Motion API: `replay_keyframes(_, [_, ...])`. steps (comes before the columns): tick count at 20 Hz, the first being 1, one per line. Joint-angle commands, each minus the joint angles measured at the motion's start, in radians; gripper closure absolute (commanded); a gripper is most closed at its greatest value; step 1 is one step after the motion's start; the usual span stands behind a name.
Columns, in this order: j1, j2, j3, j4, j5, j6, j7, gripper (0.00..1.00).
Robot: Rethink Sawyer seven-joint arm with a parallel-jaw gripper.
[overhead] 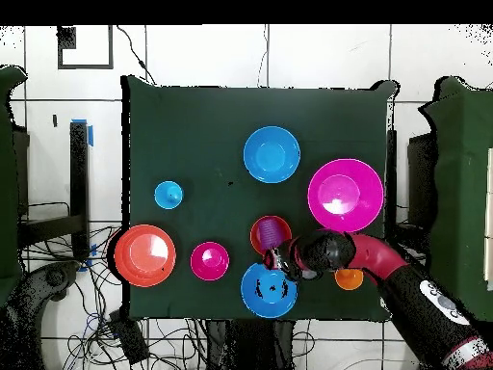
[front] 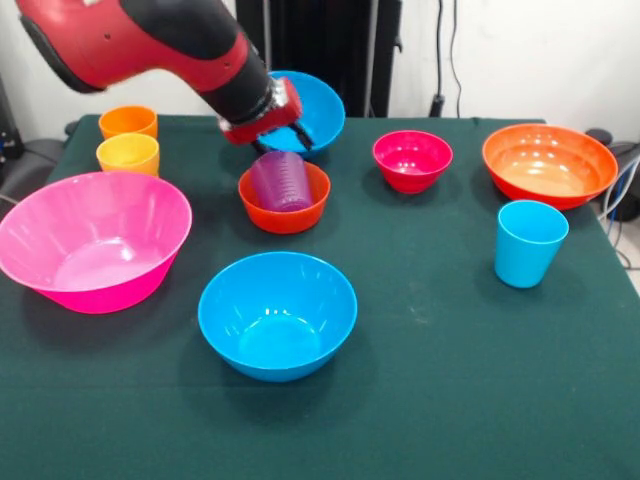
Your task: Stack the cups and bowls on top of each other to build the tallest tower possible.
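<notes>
Green cloth covers the counter, white wall behind. Claw hangs just above the purple cup; it is spread. Purple cup sits inside the small orange bowl. Far blue bowl just behind the claw, tilted. Near blue bowl, magenta bowl, wide orange bowl and big pink bowl all look empty. Orange cup and yellow cup side by side at one edge; light blue cup upright, standing alone.
</notes>
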Motion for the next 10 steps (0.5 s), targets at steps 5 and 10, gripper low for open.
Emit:
replay_keyframes(5, [0.016, 0.298, 0.120, -0.106, -0.032, -0.260, -0.181, 0.00])
replay_keyframes(10, [0.034, 0.202, 0.162, -0.059, -0.021, -0.253, -0.117, 0.00])
